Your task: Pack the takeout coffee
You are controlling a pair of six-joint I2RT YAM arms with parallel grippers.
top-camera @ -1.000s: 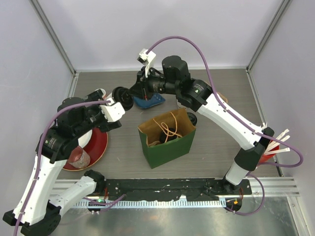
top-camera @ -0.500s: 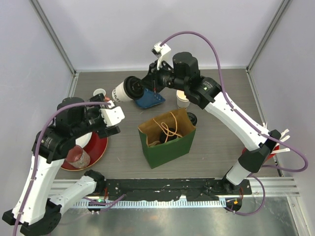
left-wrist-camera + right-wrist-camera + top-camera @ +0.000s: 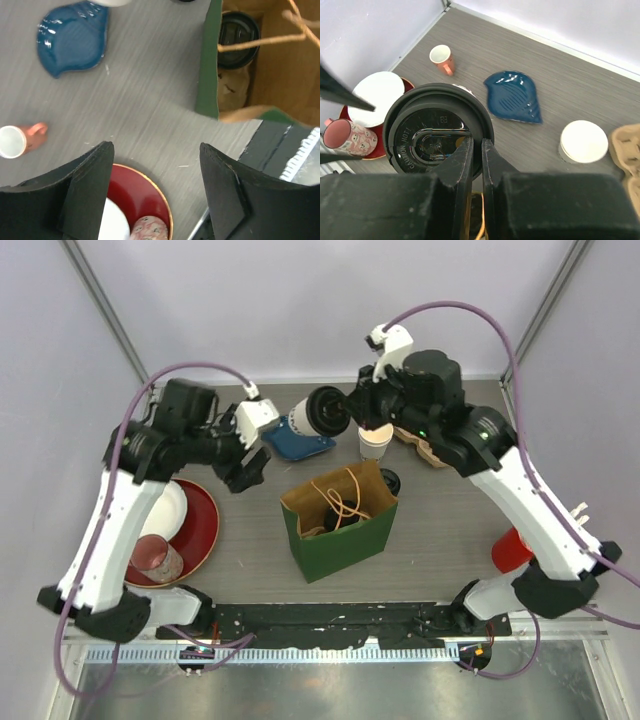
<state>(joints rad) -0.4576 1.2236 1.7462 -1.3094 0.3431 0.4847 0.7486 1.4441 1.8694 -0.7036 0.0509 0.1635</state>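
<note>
My right gripper is shut on the lid rim of a cream takeout coffee cup with a black sip lid. It holds the cup tilted in the air over the blue dish, behind the green paper bag. In the right wrist view the fingertips pinch the lid. A second black-lidded cup stands inside the bag. A lidless cream cup stands behind the bag, and also shows in the right wrist view. My left gripper is open and empty, left of the bag.
A blue leaf dish lies behind the bag. A red plate holds a white bowl and a pink floral mug. There is a small pink-handled cup, a cardboard carrier, a loose black lid and a red straw cup.
My right arm has carried the coffee cup rightward, from the back left to just behind the bag. My left arm has shifted slightly to the right, fingers still apart.
</note>
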